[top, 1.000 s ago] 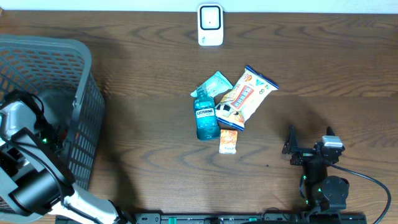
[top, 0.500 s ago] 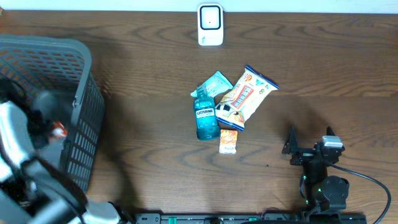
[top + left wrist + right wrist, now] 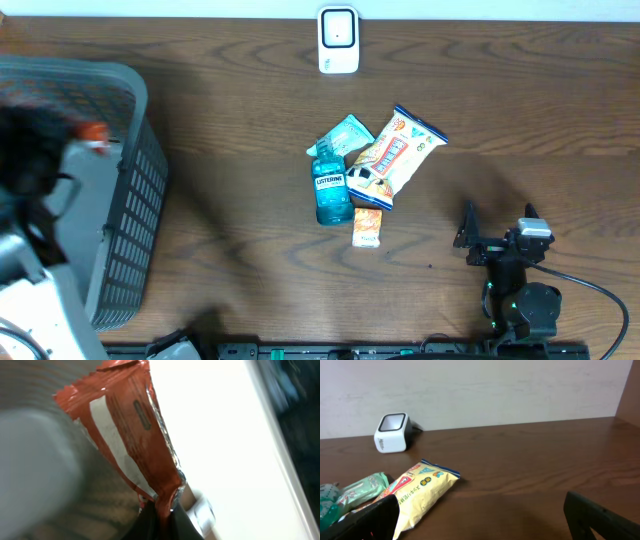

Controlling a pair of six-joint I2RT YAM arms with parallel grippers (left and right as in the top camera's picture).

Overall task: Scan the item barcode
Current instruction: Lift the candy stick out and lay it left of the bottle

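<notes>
A brown wooden table [image 3: 230,120] fills the view. A grey basket [image 3: 140,200] with a mesh wall sits at the left edge. Near the middle of the table lies a small heap of things. A blue bottle [image 3: 331,195] lies flat with its cap pointing to the far edge. A green packet [image 3: 347,135] lies just behind the cap, touching it. A yellow snack bag [image 3: 393,157] lies tilted on the right of the bottle, and its low end rests against the bottle. A little orange packet [image 3: 367,227] lies just below the bag, beside the bottle's bottom. A pale wall [image 3: 495,390] stands behind the far edge.
</notes>
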